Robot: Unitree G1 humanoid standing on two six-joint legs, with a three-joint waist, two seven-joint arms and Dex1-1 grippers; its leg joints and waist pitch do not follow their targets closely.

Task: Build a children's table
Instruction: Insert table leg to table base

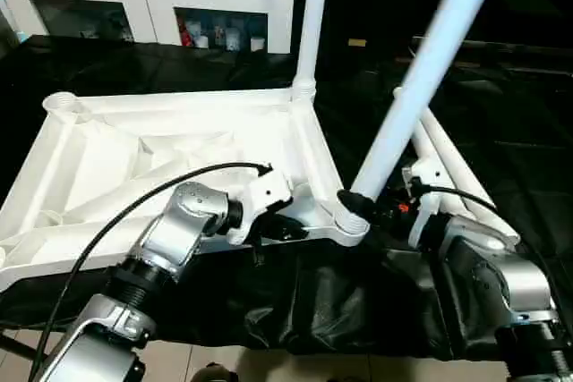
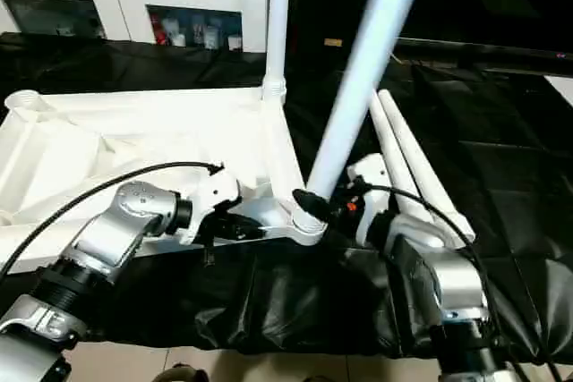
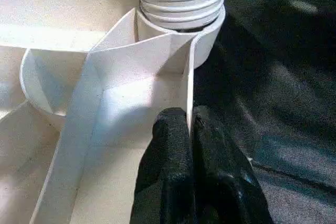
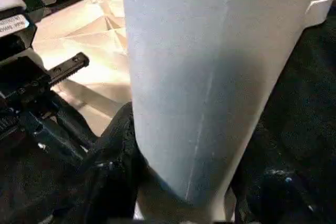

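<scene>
The right gripper (image 1: pixel 358 206), jaws clamping the tilted table leg (image 1: pixel 421 78) at lower centre, is steering its base into the corner socket (image 1: pixel 351 225) while the left gripper (image 3: pixel 190 129) pinches the tabletop rim (image 3: pixel 188 85), jaws together.

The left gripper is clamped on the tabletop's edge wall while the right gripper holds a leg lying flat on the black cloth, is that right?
Not quite. The left gripper is clamped on the tabletop's edge wall, but the leg held by the right gripper isn't lying flat: it stands tilted in the near corner socket, as the left eye view shows.
</scene>
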